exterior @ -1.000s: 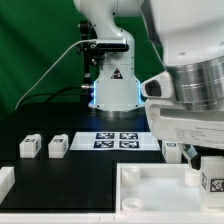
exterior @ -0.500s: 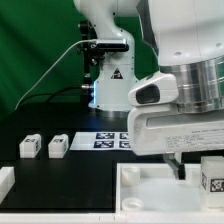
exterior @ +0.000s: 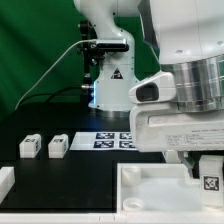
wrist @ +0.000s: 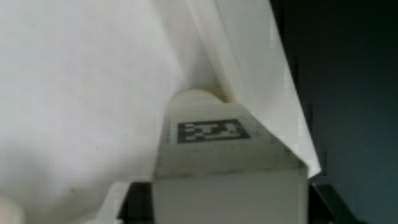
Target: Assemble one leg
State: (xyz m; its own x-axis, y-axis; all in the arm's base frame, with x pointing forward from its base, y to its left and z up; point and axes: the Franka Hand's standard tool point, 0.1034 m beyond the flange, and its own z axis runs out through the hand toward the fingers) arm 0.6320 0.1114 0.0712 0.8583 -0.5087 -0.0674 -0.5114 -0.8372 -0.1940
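My gripper point(exterior: 203, 168) is at the exterior view's right, over the right part of the large white tray-like piece point(exterior: 160, 196). It is shut on a leg point(exterior: 210, 176), a small white block with a marker tag facing the camera. In the wrist view the leg point(wrist: 214, 150) fills the gap between the two dark fingers point(wrist: 139, 203) of my gripper point(wrist: 217, 208). Its far end lies against the white tray piece point(wrist: 89, 100). Two more legs point(exterior: 29, 146) point(exterior: 58, 146) stand side by side on the black table at the exterior view's left.
The marker board point(exterior: 112, 140) lies flat in front of the robot base point(exterior: 112, 88). Another white part point(exterior: 5, 182) shows at the lower left edge of the exterior view. A green backdrop stands behind.
The hand has come toward the exterior view's left, covering more of the tray piece's right side. The leg in it has barely shifted. The two loose legs have not moved.
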